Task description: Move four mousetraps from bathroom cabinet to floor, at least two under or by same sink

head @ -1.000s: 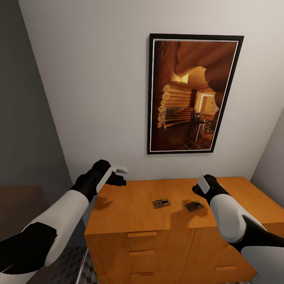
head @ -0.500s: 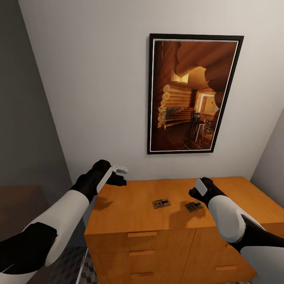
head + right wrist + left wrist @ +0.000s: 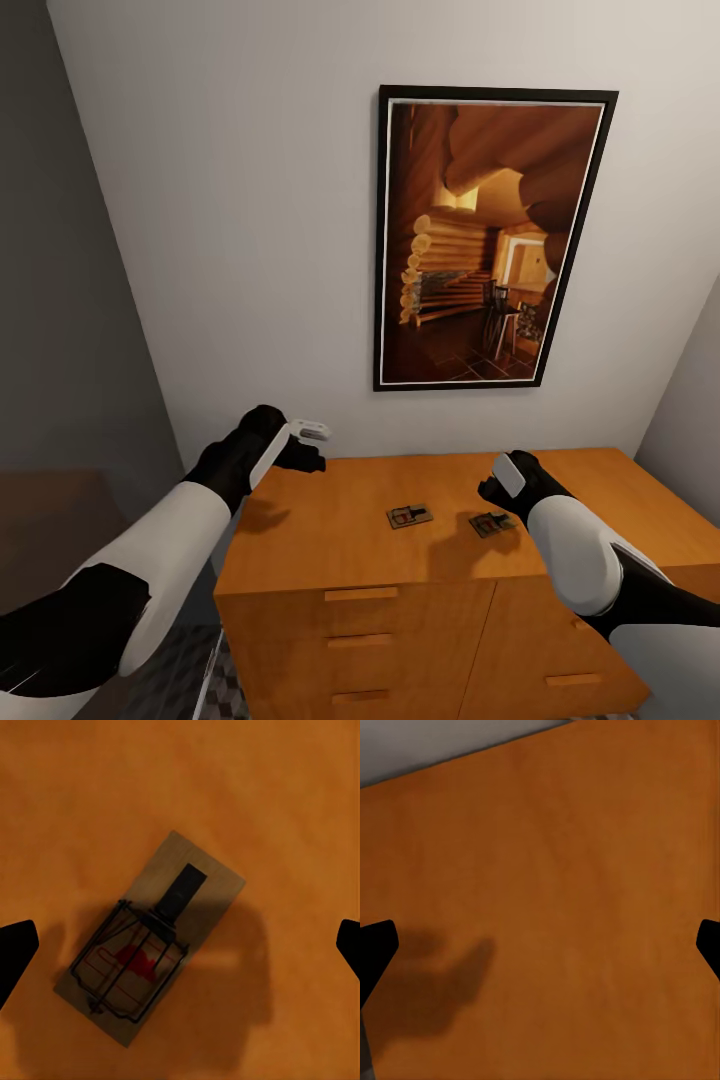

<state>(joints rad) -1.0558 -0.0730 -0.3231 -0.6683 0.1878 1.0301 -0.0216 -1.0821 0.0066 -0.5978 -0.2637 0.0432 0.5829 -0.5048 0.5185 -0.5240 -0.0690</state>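
Observation:
Two mousetraps lie on top of the orange-brown cabinet (image 3: 300, 540): one near the middle (image 3: 409, 516), the other to its right (image 3: 492, 523). My right gripper (image 3: 498, 497) hangs open just above the right mousetrap (image 3: 150, 937), pointing down, with the trap between its spread dark fingertips (image 3: 16, 952) in the right wrist view. My left gripper (image 3: 311, 447) is open over the cabinet's back left corner, above bare wood (image 3: 555, 885), holding nothing. Any other mousetraps are out of view.
A framed picture (image 3: 490, 235) hangs on the white wall behind the cabinet. A grey wall (image 3: 60, 300) closes in on the left. Cabinet drawers with bar handles (image 3: 360, 594) face me. A strip of cube-patterned floor tile (image 3: 185, 670) shows at lower left.
My right gripper has moved slightly left and down toward the right mousetrap. My left gripper has edged a little right. The mousetraps have not moved.

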